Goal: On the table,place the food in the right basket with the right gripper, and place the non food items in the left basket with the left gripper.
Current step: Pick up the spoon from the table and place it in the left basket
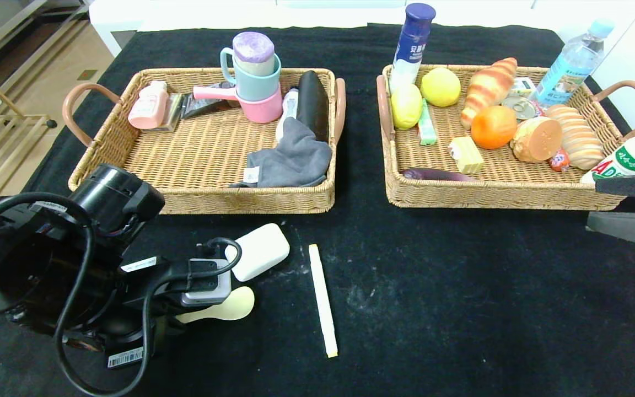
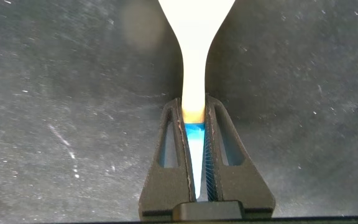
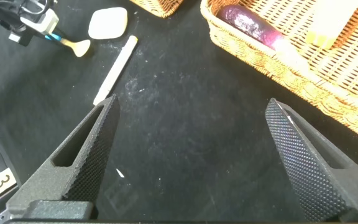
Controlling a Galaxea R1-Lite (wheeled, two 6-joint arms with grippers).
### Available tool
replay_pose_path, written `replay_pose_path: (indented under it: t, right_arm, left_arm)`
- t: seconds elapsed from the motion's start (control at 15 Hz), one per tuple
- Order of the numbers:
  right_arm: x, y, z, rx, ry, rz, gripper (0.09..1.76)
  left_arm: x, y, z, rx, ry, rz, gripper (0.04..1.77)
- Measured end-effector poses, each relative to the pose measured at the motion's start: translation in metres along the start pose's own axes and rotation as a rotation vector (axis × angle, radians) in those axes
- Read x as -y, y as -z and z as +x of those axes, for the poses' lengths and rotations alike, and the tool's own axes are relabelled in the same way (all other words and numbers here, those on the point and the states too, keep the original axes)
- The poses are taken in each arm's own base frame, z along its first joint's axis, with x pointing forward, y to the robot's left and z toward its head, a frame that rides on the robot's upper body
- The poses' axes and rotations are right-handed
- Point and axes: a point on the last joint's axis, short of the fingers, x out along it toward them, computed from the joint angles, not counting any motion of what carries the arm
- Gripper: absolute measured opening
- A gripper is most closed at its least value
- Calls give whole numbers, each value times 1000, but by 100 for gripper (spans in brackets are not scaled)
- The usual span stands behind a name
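My left gripper (image 2: 193,107) is low over the near-left table and shut on the thin handle of a cream spoon (image 2: 193,68), whose bowl (image 1: 230,306) pokes out past the wrist. A white rounded block (image 1: 260,251) and a long white stick (image 1: 323,300) lie on the black cloth beside it. The left basket (image 1: 202,160) holds cups, a bottle, a grey cloth and a black case. The right basket (image 1: 488,197) holds fruit, bread and bottles. My right gripper (image 3: 191,109) hangs open and empty over bare cloth by that basket's near corner.
A purple sweet potato (image 3: 247,22) lies along the right basket's front wall. A blue-capped bottle (image 1: 412,47) and a water bottle (image 1: 571,63) stand at that basket's far side. Bare black cloth stretches across the near middle and right of the table.
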Motion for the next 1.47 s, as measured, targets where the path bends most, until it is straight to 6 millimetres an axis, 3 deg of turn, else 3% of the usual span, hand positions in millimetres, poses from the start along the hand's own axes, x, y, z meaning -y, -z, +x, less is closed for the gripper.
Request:
replay_pose_path:
  t: [0.73, 1.27, 1.47]
  right_arm:
    - [0, 0, 0, -2, -1, 1, 171]
    - [-1, 0, -1, 0, 0, 0, 171]
    - [-1, 0, -1, 0, 0, -1, 171]
  left_arm:
    - [6, 0, -23, 82, -42, -15, 22]
    - [-8, -22, -43, 246, -12, -486, 22]
    - [-12, -27, -51, 272, -35, -530, 22]
